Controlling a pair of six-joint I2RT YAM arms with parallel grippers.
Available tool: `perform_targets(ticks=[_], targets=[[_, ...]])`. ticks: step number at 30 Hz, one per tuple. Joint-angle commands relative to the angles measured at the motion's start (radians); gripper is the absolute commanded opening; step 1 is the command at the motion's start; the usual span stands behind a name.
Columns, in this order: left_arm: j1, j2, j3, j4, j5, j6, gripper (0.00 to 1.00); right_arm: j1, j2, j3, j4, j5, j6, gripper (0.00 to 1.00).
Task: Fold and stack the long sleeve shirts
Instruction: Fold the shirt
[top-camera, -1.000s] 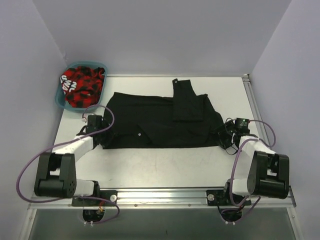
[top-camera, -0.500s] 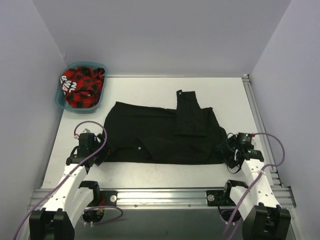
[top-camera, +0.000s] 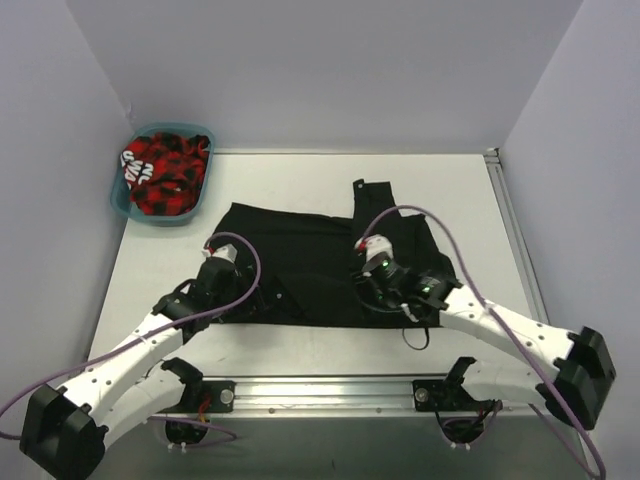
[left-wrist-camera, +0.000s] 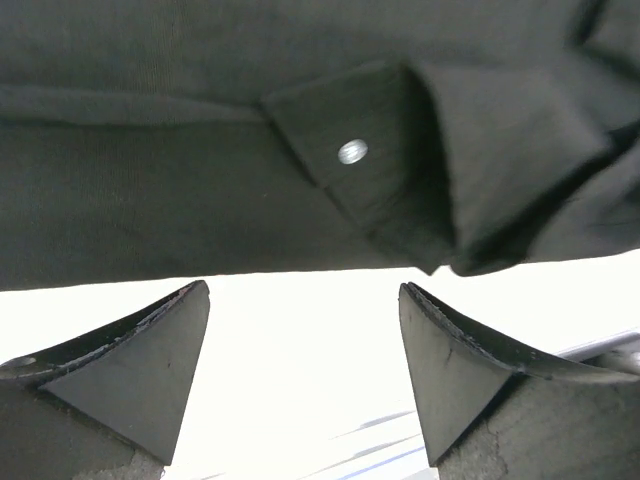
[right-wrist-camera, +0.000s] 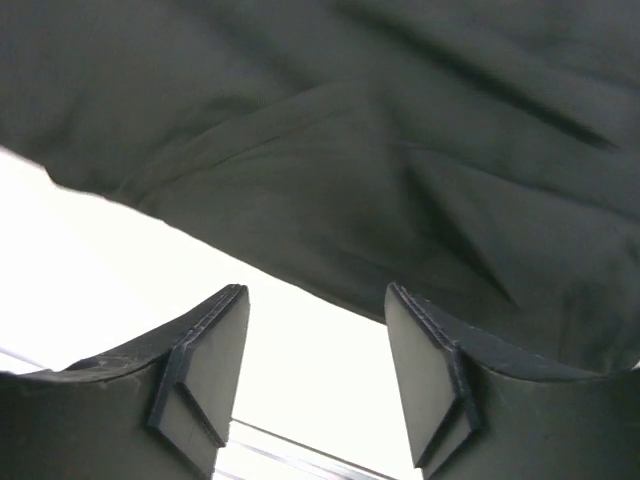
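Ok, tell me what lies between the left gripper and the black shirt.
Only bare white table, in the left wrist view: the open left gripper sits short of the hem of the black shirt.

Basket (top-camera: 118, 200) blocks table's (top-camera: 320, 345) far-left corner.

Black shirt (top-camera: 310, 250) lies spread on the table (top-camera: 300, 180), teal basket (top-camera: 175, 128) beside.

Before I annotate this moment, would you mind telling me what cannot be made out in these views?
- Top view: the right arm covers the near right part of the black shirt.
- Top view: the red-and-black cloth in the teal basket is bunched; garment type and count unclear.
- Both wrist views: frame edges cut the shirt off; only its near edge shows.
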Motion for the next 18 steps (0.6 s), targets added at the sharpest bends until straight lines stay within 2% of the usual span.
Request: perform_targets(ticks=[1, 3, 6, 18], targets=[[-0.047, 0.066, 0.041, 0.038, -0.074, 0.003, 0.85, 0.106, 0.144, 0.046, -0.042, 0.109, -0.153, 0.54], [-0.061, 0.097, 0.045, 0.044, -0.078, 0.008, 0.85, 0.125, 0.227, 0.063, -0.044, 0.114, -0.169, 0.49], [-0.067, 0.108, 0.045, 0.046, -0.079, 0.020, 0.85, 0.138, 0.299, 0.080, -0.042, 0.140, -0.182, 0.48], [-0.069, 0.119, 0.021, 0.057, -0.105, 0.027, 0.85, 0.145, 0.405, 0.111, -0.042, 0.037, -0.268, 0.48]])
